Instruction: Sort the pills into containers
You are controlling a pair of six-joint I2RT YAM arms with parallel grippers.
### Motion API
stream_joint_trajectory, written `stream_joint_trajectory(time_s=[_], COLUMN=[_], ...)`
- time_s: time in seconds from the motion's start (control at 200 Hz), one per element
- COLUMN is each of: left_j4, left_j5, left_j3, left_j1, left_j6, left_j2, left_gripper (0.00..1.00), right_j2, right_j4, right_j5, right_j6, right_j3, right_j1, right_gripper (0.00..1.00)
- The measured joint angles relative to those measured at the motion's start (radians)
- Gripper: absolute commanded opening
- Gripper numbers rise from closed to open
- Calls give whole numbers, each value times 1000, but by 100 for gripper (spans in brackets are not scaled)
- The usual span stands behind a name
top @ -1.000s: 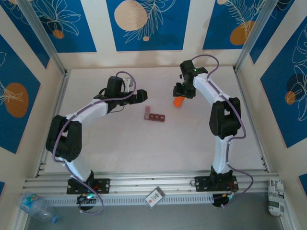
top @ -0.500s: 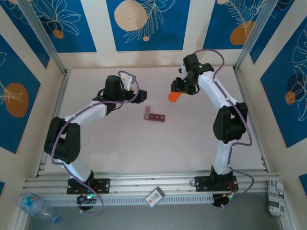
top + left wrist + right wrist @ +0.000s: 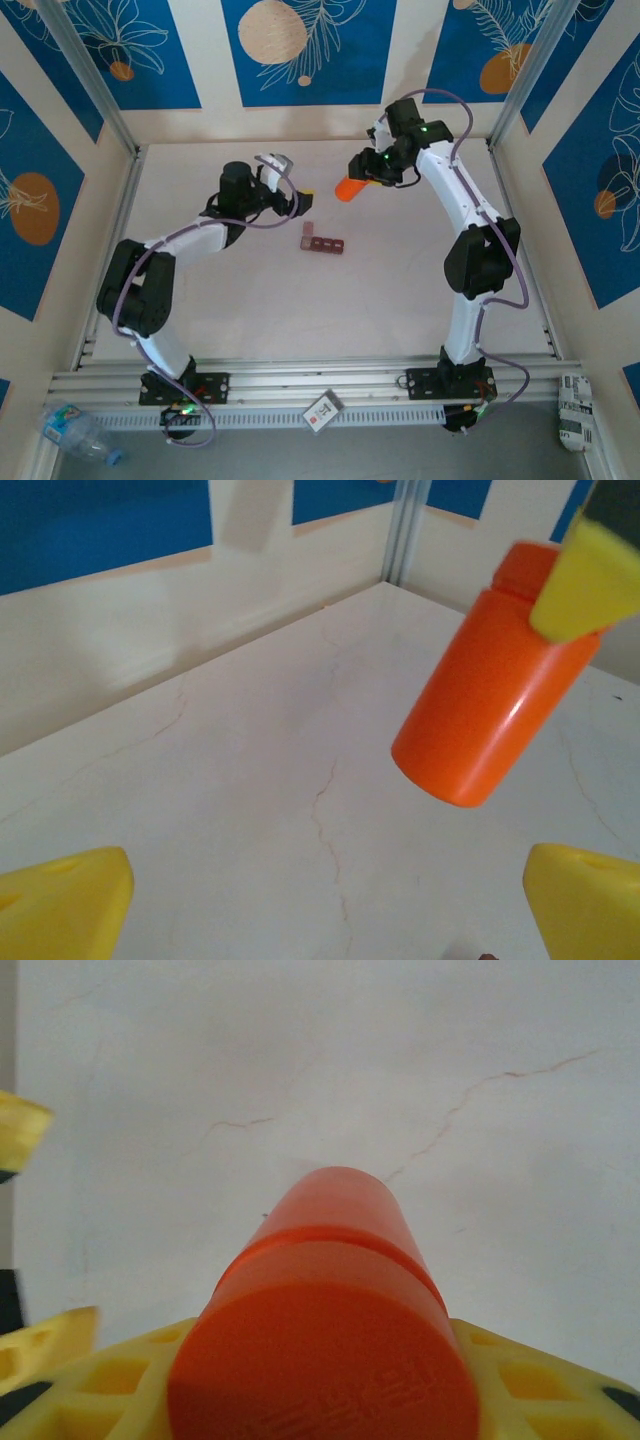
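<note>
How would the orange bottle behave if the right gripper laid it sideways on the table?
The orange bottle is a smooth cylinder, so lying sideways it would probably roll on the flat table. Its glossy wall looks slippery and might slide in the right gripper. It seems rigid, unlikely to deform.

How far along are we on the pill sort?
Done: the right gripper has the orange bottle clamped in its fingers, lifted and tilted. In hand: it holds the bottle toward the open left gripper, and the bottle looks capped. Left: uncapping, pouring and sorting; the containers are too small from above to check inside.
</note>
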Motion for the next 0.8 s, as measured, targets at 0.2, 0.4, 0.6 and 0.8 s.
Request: stream_joint_trajectory(time_s=[0.2,0.4,0.6,0.8], left_j4=[-4,-3,15,42], left_j5=[63,113,142,164], left_j3=[11,38,44,44], left_j1=[-50,-61,-61,-61], left_j6=[111,143,131,93], left_j2=[23,50,67,74], left_gripper=[100,97,89,81], right_j2=[0,0,0,0], right_j4=[-34,-71,-87,-86], right_j5=[-91,-155,-206,-237], right_j6=[-24,-42,-42,-42], right_j3=[65,81,82,80], right_j1=[8,29,41,42], right_gripper=[23,23,23,23])
